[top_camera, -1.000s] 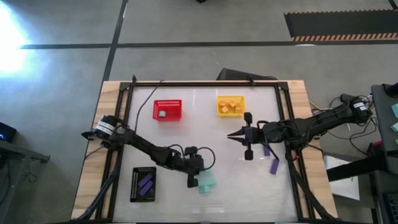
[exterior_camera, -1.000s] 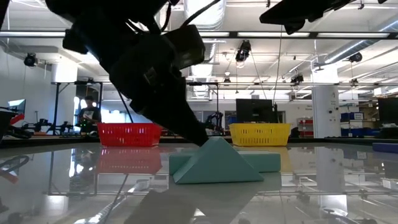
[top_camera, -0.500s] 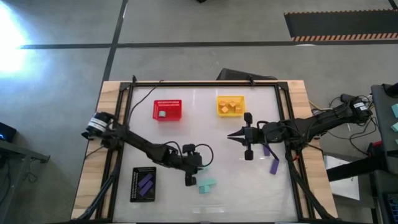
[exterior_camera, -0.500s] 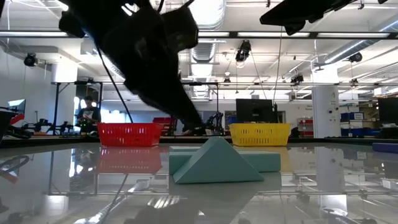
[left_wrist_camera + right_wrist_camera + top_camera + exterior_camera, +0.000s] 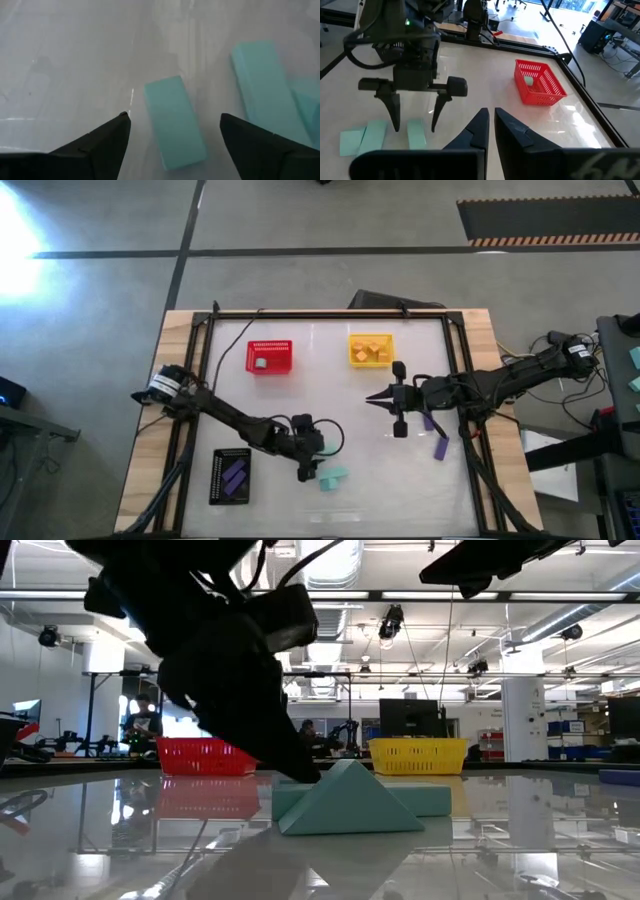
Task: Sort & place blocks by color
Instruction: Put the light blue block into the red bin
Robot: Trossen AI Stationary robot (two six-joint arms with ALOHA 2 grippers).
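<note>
Several teal blocks lie together on the table near its front edge. My left gripper stands open, slanting down at their left. One flat teal block lies between its fingers with a gap on each side, as the right wrist view also shows. In the low view a teal wedge rests on its broad face. Two purple blocks lie at the right. My right gripper hangs shut above the table's middle right, holding nothing.
A red basket holding one block and a yellow basket with orange blocks stand at the far side. A black basket with purple blocks sits near the front left. Open table lies between the arms.
My left gripper has shifted a little toward the table's left edge, off the top of the teal wedge. In the high view, less teal shows beside it than before. My right arm has kept still.
</note>
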